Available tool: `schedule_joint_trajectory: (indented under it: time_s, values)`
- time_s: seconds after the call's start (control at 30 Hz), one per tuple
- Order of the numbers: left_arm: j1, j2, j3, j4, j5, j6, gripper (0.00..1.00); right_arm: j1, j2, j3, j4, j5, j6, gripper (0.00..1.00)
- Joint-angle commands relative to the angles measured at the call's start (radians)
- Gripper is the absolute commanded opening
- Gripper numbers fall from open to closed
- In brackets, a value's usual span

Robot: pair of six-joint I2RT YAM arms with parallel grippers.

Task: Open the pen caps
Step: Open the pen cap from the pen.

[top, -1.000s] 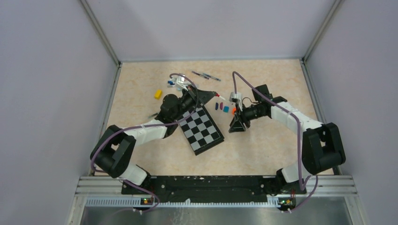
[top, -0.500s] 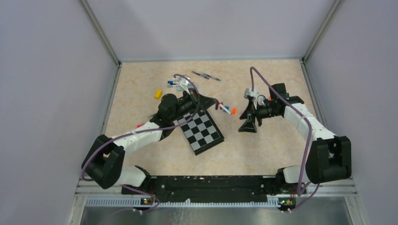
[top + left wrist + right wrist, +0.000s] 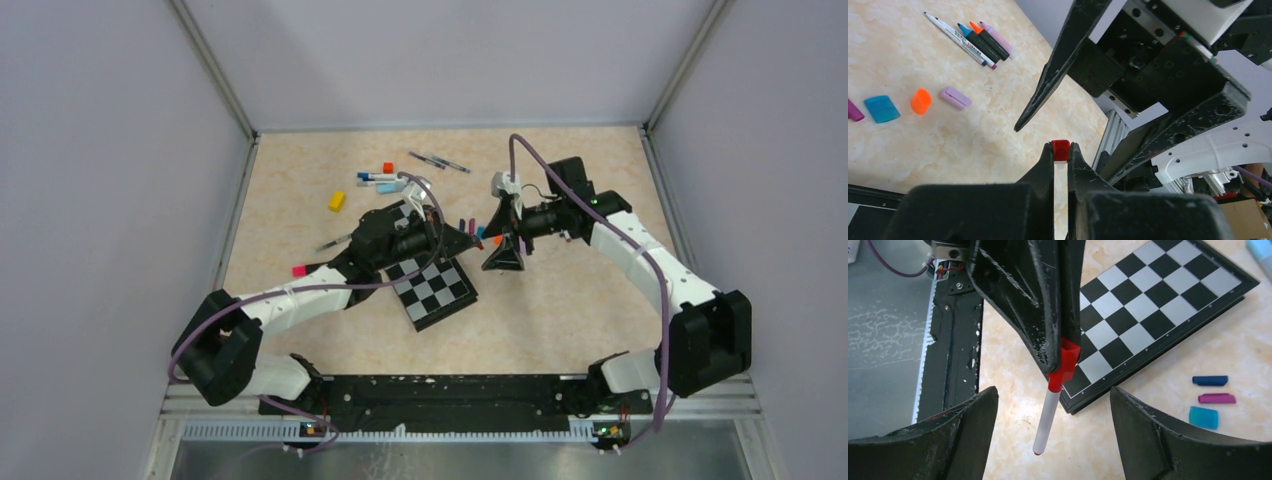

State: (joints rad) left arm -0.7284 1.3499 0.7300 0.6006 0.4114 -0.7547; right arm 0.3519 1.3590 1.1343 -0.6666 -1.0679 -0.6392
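Observation:
My left gripper (image 3: 1060, 151) is shut on the red cap (image 3: 1066, 359) of a white pen (image 3: 1048, 419). The pen's barrel hangs free and points between the wide-open fingers of my right gripper (image 3: 1053, 437), touching neither. In the top view the two grippers face each other tip to tip, left gripper (image 3: 463, 240) and right gripper (image 3: 502, 255). Loose caps lie on the table: purple (image 3: 852, 110), teal (image 3: 881, 108), orange (image 3: 921, 101) and lilac (image 3: 955, 97). The right wrist view shows dark blue (image 3: 1210, 380), magenta (image 3: 1217, 398) and teal (image 3: 1203, 417) caps.
A small chessboard (image 3: 438, 292) lies under the left arm's wrist. Uncapped markers (image 3: 973, 36) lie in a row under the right arm. A yellow block (image 3: 337, 200), an orange-red cube (image 3: 388, 167), a pink cap (image 3: 299, 270) and two dark pens (image 3: 438, 161) lie around the left and back.
The right gripper's jaws have spread wide; it drew back to the right, then returned toward the left gripper. The left gripper carried the pen rightward and nearer.

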Motion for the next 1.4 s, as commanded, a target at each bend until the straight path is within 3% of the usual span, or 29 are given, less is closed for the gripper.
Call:
schedule_joint_trajectory:
  time_s: [0.0,0.13,0.23,0.3,0.37,0.4,0.57,0.7,1.2,1.37]
  values:
    - [-0.009,-0.038,0.024,0.036,-0.008,0.023,0.00,0.029,0.031,0.013,0.043,0.055,0.092,0.77]
    - [-0.009,-0.047,0.007,0.061,-0.025,0.013,0.00,0.056,0.033,-0.023,0.058,0.083,0.108,0.68]
    - [-0.011,-0.050,-0.001,0.072,-0.032,0.008,0.00,0.063,0.039,-0.032,0.061,0.076,0.121,0.54]
    - [-0.011,-0.052,-0.004,0.077,-0.037,0.007,0.00,0.064,0.044,-0.027,0.058,0.064,0.125,0.35]
    - [-0.011,-0.056,-0.008,0.085,-0.043,0.005,0.00,0.065,0.046,-0.023,0.057,0.057,0.132,0.08]
    - [-0.011,-0.060,-0.010,0.088,-0.050,0.004,0.00,0.065,0.046,-0.021,0.054,0.056,0.137,0.00]
    - [-0.011,-0.080,-0.038,0.104,-0.089,-0.021,0.34,0.065,0.033,-0.022,0.075,0.032,0.176,0.00]
    - [-0.012,-0.071,-0.052,0.125,-0.091,-0.057,0.48,0.064,0.027,-0.033,0.106,0.010,0.212,0.00]
    - [-0.044,-0.003,-0.020,0.119,-0.142,-0.104,0.46,0.073,0.030,-0.046,0.160,0.034,0.272,0.00]
    - [-0.052,0.003,-0.013,0.108,-0.170,-0.108,0.32,0.076,0.028,-0.052,0.164,0.042,0.274,0.00]
